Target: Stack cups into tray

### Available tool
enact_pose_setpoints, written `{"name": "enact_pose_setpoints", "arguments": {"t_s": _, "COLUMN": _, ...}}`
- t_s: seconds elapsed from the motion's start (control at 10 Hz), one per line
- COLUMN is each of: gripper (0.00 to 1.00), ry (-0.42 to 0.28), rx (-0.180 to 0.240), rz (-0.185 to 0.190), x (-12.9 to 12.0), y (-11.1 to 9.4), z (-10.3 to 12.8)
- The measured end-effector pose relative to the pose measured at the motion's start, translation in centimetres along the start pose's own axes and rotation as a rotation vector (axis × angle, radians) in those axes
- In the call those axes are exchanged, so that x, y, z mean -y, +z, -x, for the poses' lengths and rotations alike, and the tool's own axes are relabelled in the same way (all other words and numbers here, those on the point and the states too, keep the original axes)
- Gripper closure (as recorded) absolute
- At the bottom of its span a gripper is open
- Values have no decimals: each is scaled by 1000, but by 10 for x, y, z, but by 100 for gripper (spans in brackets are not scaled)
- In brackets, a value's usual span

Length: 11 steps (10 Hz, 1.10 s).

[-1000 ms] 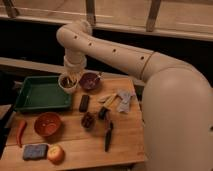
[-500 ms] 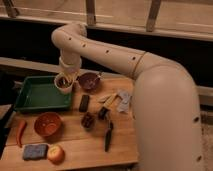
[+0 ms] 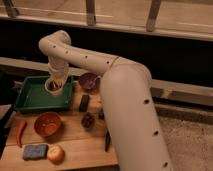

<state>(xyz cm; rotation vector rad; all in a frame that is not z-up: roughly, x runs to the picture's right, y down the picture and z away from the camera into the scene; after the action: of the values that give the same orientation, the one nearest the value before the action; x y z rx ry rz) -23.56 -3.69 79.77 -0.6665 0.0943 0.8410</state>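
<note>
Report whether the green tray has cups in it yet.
Cannot tell: the gripper with a cream cup sits over the tray's right edge; its visible floor shows none.

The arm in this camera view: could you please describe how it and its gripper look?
The arm is a thick, cream-white, smooth tube with rounded elbow joints and rows of small dark round holes along its shell. The gripper, over the green tray, looks pale too.

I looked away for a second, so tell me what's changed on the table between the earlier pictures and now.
The arm has swung left, carrying the gripper with the cream-white cup from beside the dark purple bowl to above the right edge of the green tray. The cup has not been set down. The orange bowl, red chili pepper, blue sponge and apple have not moved.
</note>
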Motion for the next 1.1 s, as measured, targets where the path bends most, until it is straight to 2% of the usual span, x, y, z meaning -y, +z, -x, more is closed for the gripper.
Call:
{"name": "enact_pose_setpoints", "arguments": {"t_s": 0.1, "gripper": 100, "ry": -19, "rx": -44, "rz": -4, "x": -3, "y": 25, "z": 8}}
{"name": "enact_pose_setpoints", "arguments": {"t_s": 0.4, "gripper": 100, "ry": -20, "rx": -107, "rz": -17, "x": 8, "y": 57, "z": 22}}
{"name": "enact_pose_setpoints", "arguments": {"t_s": 0.6, "gripper": 86, "ry": -8, "rx": -131, "rz": -27, "x": 19, "y": 76, "z": 28}}
{"name": "enact_pose_setpoints", "arguments": {"t_s": 0.8, "gripper": 64, "ry": -11, "rx": -129, "rz": -28, "x": 23, "y": 82, "z": 30}}
{"name": "enact_pose_setpoints", "arguments": {"t_s": 0.9, "gripper": 55, "ry": -12, "rx": -105, "rz": -13, "x": 21, "y": 77, "z": 31}}
{"name": "enact_pose_setpoints", "arguments": {"t_s": 1.0, "gripper": 47, "ry": -10, "rx": -82, "rz": 3, "x": 22, "y": 69, "z": 31}}
{"name": "enact_pose_setpoints", "arguments": {"t_s": 1.1, "gripper": 46, "ry": -11, "rx": -83, "rz": 1, "x": 22, "y": 70, "z": 31}}
